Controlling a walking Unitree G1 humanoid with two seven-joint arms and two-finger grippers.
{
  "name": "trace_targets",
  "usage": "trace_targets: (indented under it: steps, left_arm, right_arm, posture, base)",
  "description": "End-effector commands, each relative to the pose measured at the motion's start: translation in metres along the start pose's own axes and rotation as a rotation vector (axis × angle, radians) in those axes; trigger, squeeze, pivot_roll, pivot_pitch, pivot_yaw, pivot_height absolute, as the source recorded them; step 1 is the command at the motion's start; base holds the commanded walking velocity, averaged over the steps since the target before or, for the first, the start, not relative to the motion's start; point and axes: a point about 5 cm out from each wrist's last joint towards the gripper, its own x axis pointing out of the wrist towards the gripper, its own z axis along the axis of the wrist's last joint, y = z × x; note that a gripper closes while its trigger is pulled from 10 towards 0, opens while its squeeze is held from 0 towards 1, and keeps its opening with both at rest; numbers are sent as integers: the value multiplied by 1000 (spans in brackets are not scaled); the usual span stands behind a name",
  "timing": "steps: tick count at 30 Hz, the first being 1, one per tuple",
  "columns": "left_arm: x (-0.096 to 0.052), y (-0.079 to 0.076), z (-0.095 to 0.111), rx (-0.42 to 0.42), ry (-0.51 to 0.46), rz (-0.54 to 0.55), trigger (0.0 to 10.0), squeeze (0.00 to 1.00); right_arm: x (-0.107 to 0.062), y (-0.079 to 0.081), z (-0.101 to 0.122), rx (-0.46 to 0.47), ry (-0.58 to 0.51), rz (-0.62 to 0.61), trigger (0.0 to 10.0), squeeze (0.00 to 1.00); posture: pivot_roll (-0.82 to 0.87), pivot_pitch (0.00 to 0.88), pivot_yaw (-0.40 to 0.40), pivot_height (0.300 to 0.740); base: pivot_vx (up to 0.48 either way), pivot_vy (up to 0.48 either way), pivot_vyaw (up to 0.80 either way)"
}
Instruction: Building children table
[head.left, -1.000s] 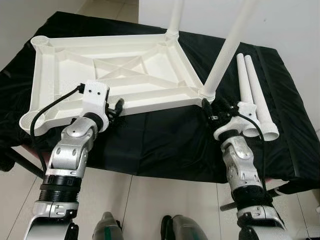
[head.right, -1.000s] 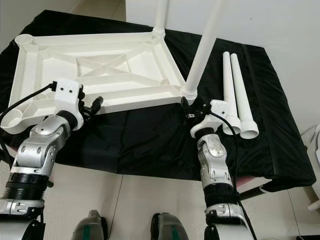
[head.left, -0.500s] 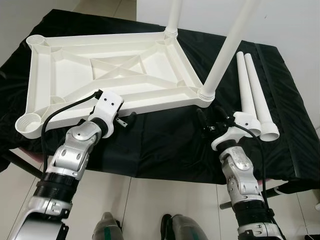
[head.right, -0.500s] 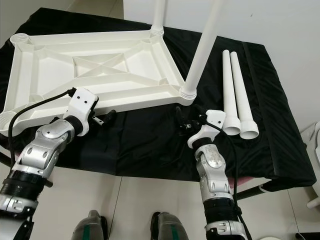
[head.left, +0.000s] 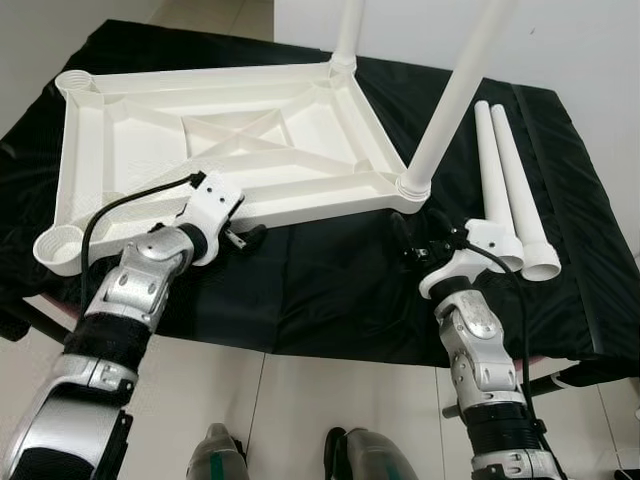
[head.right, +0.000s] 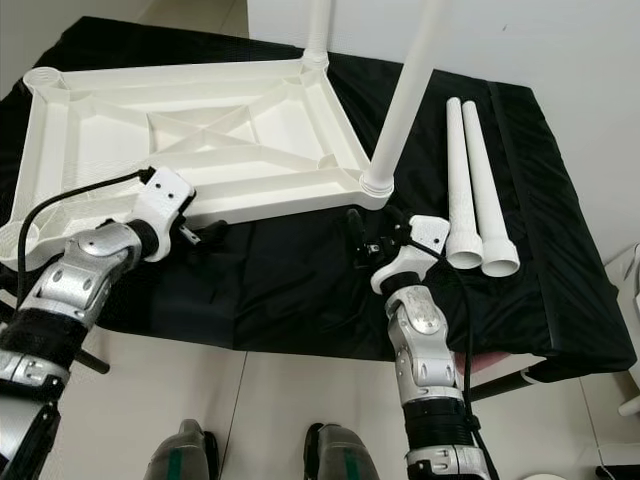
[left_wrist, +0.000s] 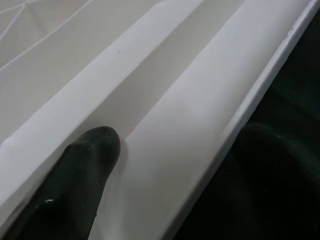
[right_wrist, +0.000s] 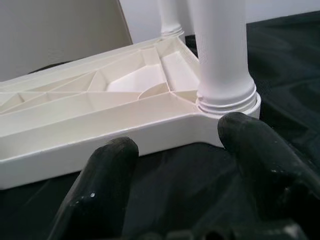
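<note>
Left claw (head.left: 243, 236) straddles tabletop (head.left: 215, 150) near edge; right claw (head.left: 412, 237) released — bare cloth (head.left: 320, 290) beneath.

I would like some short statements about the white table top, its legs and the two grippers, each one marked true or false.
1. Two legs stand upright in the table top. True.
2. Two loose legs lie on the robot's left. False: they lie on its right, on the black cloth.
3. The left gripper is at the table top's near edge. True.
4. The right gripper is shut on a standing leg. False: it is open and holds nothing.
</note>
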Motion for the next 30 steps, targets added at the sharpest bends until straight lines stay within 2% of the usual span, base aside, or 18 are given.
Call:
trace_targets:
  steps: [1,6,14,15,16,17,23,30]
  left_arm:
    - [0,1,-10,15,60,-25,10000,0]
    - [-2,9,-18,19,132,-45,10000,0]
    - [-2,9,-20,18,148,-99,10000,0]
    - [-2,9,-19,20,145,-105,6353,0]
    - [-1,9,-18,17,140,-110,5804,0]
    - [-1,9,-16,14,133,-117,0,0]
    - [3,8,-9,9,105,-121,0,0]
    - [11,-1,6,-11,43,-138,0,0]
  right_arm:
    - [-3,-1,-1,-4,14,-9,10000,0]
    - [-3,-2,-1,-6,15,-14,10000,0]
    - [-3,0,-1,-2,14,-14,10000,0]
    - [-3,0,-1,-2,14,-14,10000,0]
    - [-2,0,0,-2,13,-15,10000,0]
    - [-2,0,0,-2,13,-15,10000,0]
    - [-2,1,0,-2,11,-17,10000,0]
    - [-1,1,0,0,8,-22,10000,0]
  posture:
    - [-30,72,-41,740]
    - [-32,67,-36,740]
    - [-31,61,-28,740]
    - [-31,58,-25,740]
    - [-31,58,-25,740]
    - [-34,54,-23,740]
    - [-37,46,-19,740]
    - [-39,40,-15,740]
  base:
    - [0,0,0]
    - [0,0,0]
    - [0,0,0]
    - [0,0,0]
    - [0,0,0]
    - [0,0,0]
    - [0,0,0]
    - [0,0,0]
